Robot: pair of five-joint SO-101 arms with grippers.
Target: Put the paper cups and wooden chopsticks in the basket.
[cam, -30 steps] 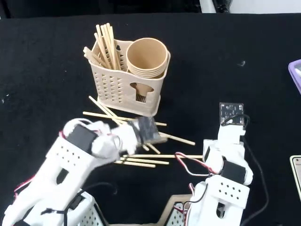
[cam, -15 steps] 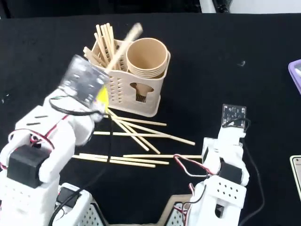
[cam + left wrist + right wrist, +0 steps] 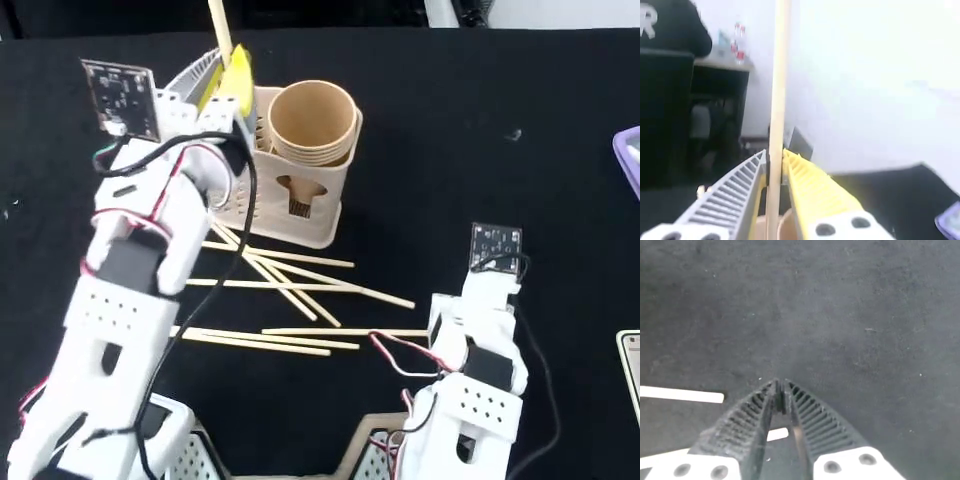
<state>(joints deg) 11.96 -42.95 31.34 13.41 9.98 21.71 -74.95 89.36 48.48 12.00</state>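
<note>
My left gripper [image 3: 222, 72] hangs over the left part of the beige basket [image 3: 300, 205], shut on one wooden chopstick [image 3: 219, 28] that stands nearly upright. The left wrist view has that chopstick [image 3: 777, 100] clamped between the grey and yellow fingers [image 3: 800, 170]. A stack of paper cups [image 3: 312, 122] sits in the basket's right compartment. Several loose chopsticks [image 3: 290, 285] lie scattered on the black table in front of the basket. My right gripper [image 3: 780, 390] is shut and empty, low over the black cloth near a chopstick end [image 3: 682, 395]; from above its arm [image 3: 480, 340] sits at the front right.
A purple object [image 3: 628, 155] sits at the table's right edge, and a pale object [image 3: 630, 365] lies lower on that edge. The black cloth between the basket and the right edge is bare.
The left arm swung up from the scattered chopsticks to above the basket, carrying one chopstick that now stands nearly upright. The right arm stayed still.
</note>
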